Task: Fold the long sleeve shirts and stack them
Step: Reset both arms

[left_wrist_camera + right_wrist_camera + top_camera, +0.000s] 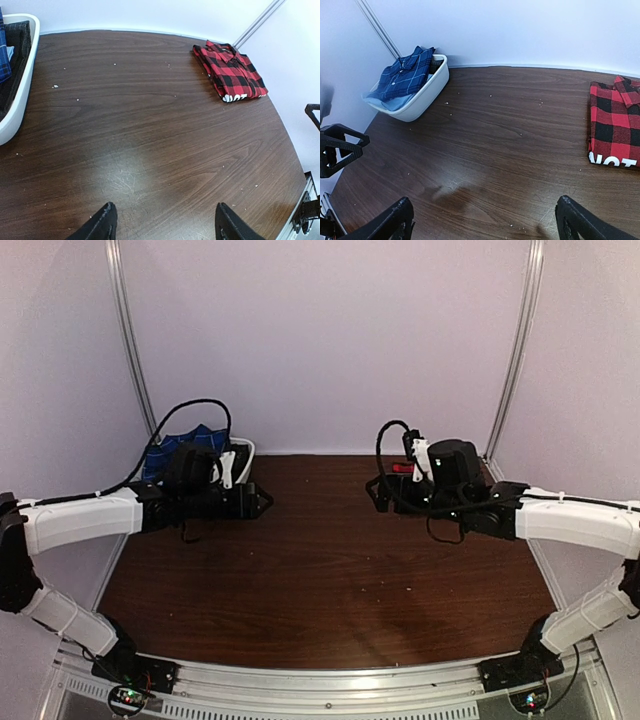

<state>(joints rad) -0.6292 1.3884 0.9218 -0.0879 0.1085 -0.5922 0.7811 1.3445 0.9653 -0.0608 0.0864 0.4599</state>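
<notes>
At the far right of the table point(150, 130), near the back wall: red-and-black checked shirt point(230, 71), one item, folded into a flat rectangle, collar toward the wall, large white block letters showing along its near folded edge; nothing lies on it or touches it. At the far left corner: navy blue shirt point(404, 75) with thin white lines, one item, collar uppermost, lying folded on top of the contents of a white basket point(429, 90), one item; pale blue fabric point(395, 103) shows beneath it and spills over the rim. Shirts counted on view: two, well apart, with bare brown table between them. Arms: two. Left jaws: partly spread, holding nothing, raised above the table beside the basket. Right jaws: spread wide, holding nothing, raised above the table near the red shirt.
</notes>
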